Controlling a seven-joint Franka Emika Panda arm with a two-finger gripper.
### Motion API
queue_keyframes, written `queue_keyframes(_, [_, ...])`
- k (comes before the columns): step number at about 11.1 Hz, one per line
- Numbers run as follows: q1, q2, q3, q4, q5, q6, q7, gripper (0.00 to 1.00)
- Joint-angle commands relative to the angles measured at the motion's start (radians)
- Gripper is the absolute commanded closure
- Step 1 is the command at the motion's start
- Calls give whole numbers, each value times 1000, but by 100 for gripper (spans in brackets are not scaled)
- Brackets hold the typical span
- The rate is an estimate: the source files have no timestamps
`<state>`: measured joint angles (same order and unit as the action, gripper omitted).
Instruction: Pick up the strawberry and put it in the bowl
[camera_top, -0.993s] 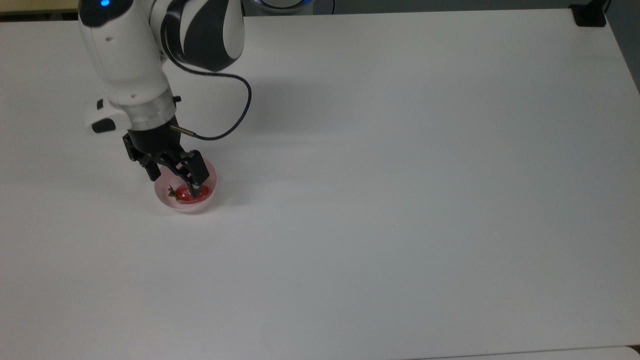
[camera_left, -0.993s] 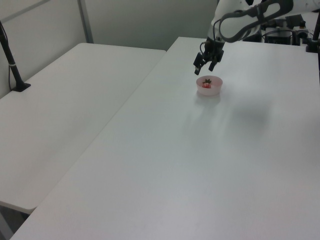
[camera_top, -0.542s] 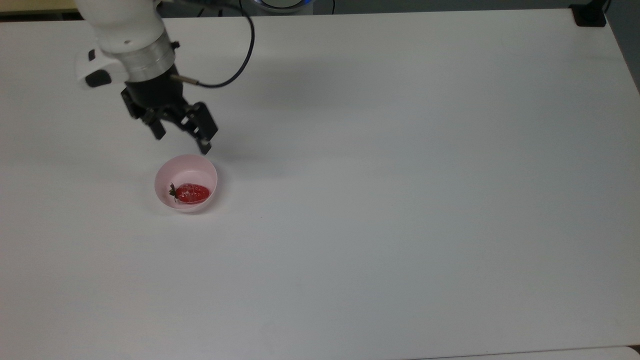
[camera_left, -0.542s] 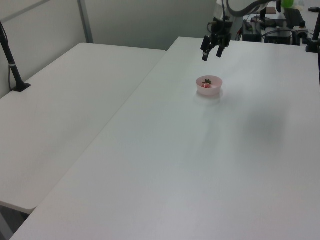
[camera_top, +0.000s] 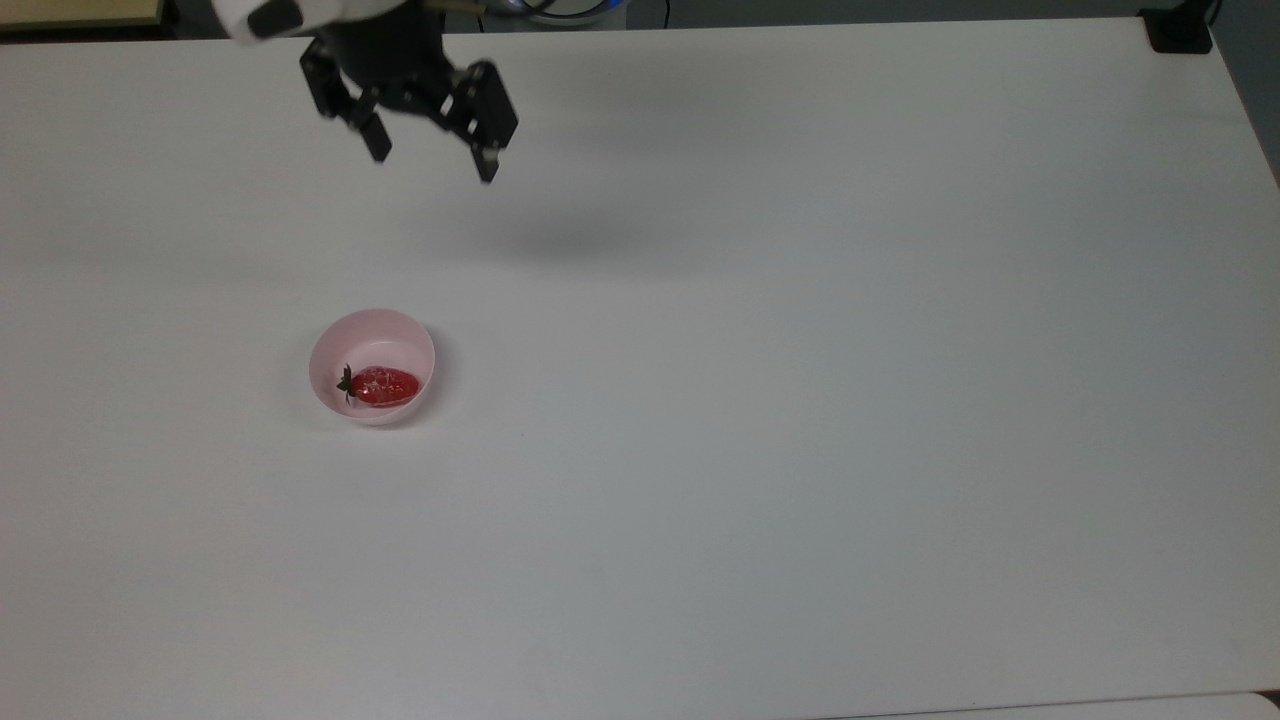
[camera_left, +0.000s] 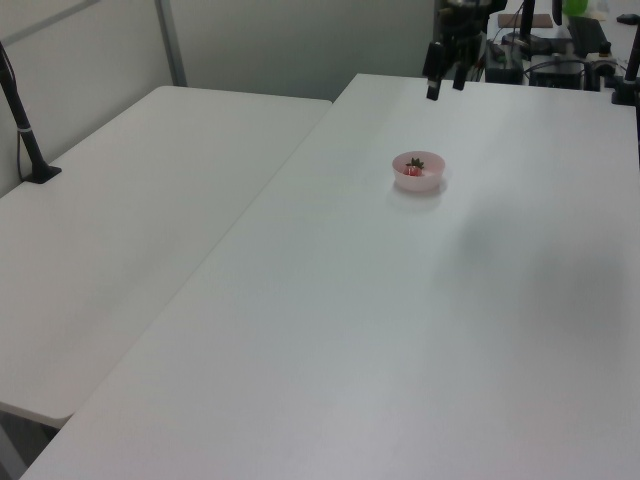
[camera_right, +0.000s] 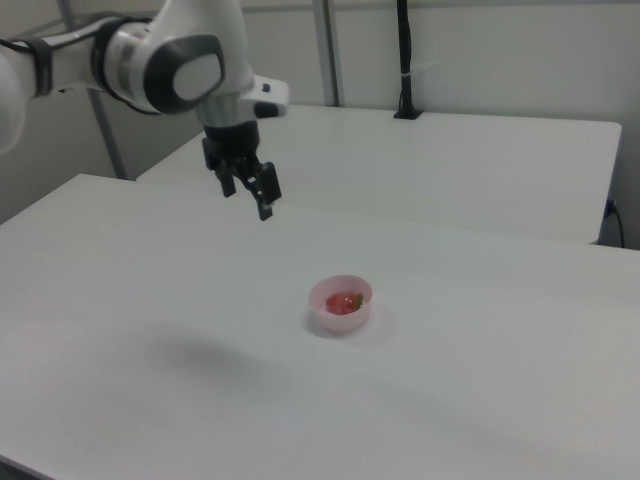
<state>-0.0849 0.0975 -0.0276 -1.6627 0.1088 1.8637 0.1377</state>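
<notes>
The bench is a broad white top, with the bowl as its one landmark. A second white table stands beside it, at the left view's left of the bowl, with a dark post clamped at its far edge.

The arm hangs above the bench, well apart from the bowl and high over it; in the right view it sits up and toward the right view's left of the bowl. Its claw points down with the fingers spread wide apart and nothing between them.

The bowl, pale pink, sits upright on the bench. The strawberry lies on its side inside the bowl, green cap toward the top view's left, red body toward the top view's right.

Judged from this layout, the placing step looks finished: the fruit is in the bowl and the claw is free of it. The task seems complete, so the next move calls for little more than carrying the arm to a rest pose clear of the bowl.
</notes>
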Motion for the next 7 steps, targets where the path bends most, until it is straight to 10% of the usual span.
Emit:
queue_keyframes(1, [94,-93,-84,-37,-64,-78,-9,0])
queue_keyframes(7, [83,-114,-78,-32,-124,-87,-148,0])
